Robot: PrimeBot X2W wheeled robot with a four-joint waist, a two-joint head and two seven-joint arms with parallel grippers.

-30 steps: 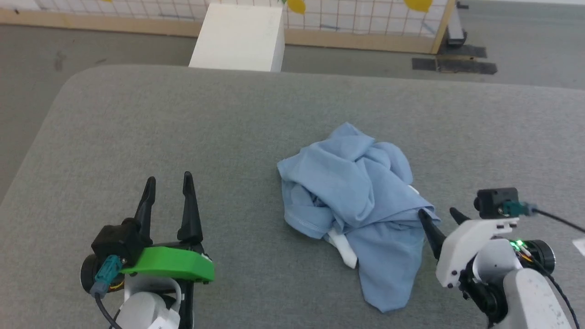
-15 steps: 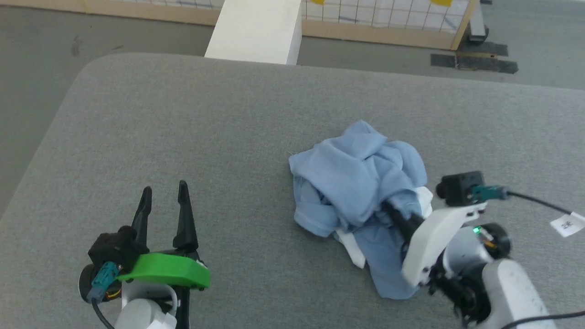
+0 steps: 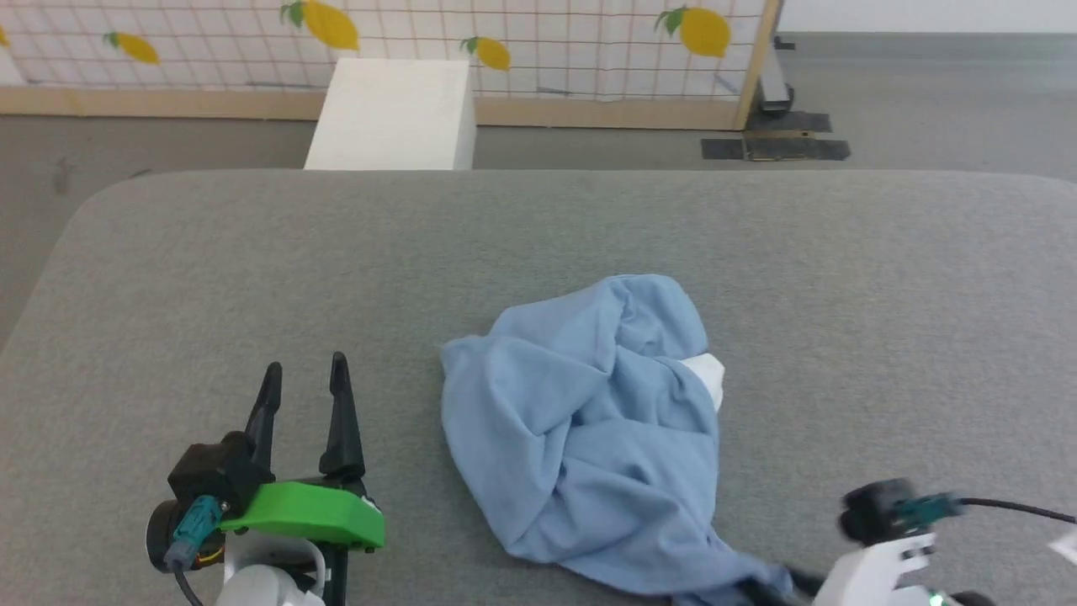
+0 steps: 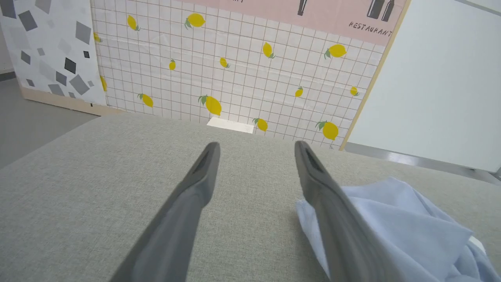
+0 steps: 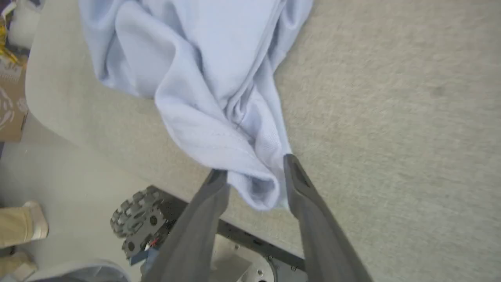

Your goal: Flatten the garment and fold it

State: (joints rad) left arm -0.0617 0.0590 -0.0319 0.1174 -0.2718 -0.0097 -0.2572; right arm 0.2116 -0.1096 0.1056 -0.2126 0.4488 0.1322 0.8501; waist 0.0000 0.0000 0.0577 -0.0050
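**Right jaws opening around the garment at the near edge**

So the garment is lying crumpled on the grey surface, a bit right of the middle, with its white part poking out on the right side. The right gripper is down by the near edge of the surface, jaws opening around a bunched fold of the garment, and the cloth narrows into a tail toward it. The left gripper sits left of the garment, near but not touching, jaws apart with nothing between. A white box stands on the floor past the far edge.
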